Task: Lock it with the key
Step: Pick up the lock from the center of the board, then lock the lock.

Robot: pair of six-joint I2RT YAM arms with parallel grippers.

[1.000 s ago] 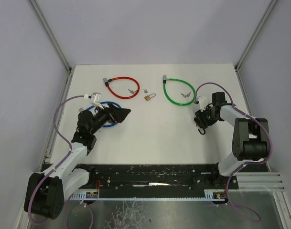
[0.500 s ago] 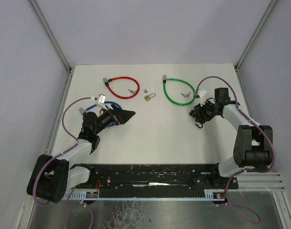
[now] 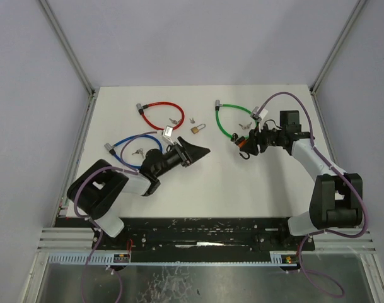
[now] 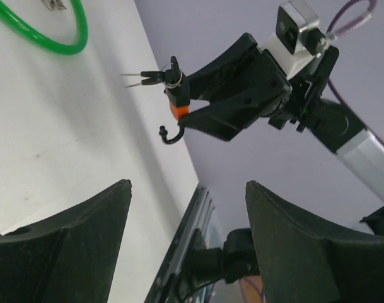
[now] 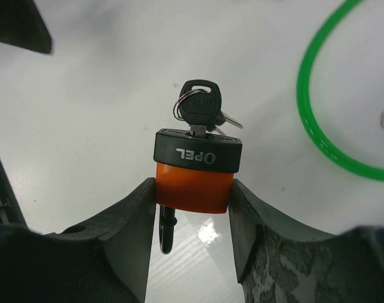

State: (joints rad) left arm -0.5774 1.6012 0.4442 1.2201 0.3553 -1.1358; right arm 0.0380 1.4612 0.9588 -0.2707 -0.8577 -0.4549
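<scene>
Two robot arms work over a white surface scattered with locks. Nearest the bases, the left gripper reaches well above the surface toward the middle and points right. Its fingers stand apart with nothing between them.

Facing it and well apart, the right gripper has its fingers clamped on the two sides of the orange padlock, held over the right half of the surface. The padlock's black cap bears white lettering. The key sits in the cap's keyhole, its black head sticking out, with a ring and a second key hanging off it. From the opposite end of the orange body a dark shackle curls out as a hook with one end free.

Just behind the left arm a blue cable lock lies in an open loop with a small bunch of keys inside it. Farther back, near the middle, sits a small brass padlock. To its left a red cable lock lies looped, with spare keys at its right edge. To the right of the brass padlock, a green cable lock curves beside the right gripper, with another set of keys lying within its loop, close to the gripper's wrist
</scene>
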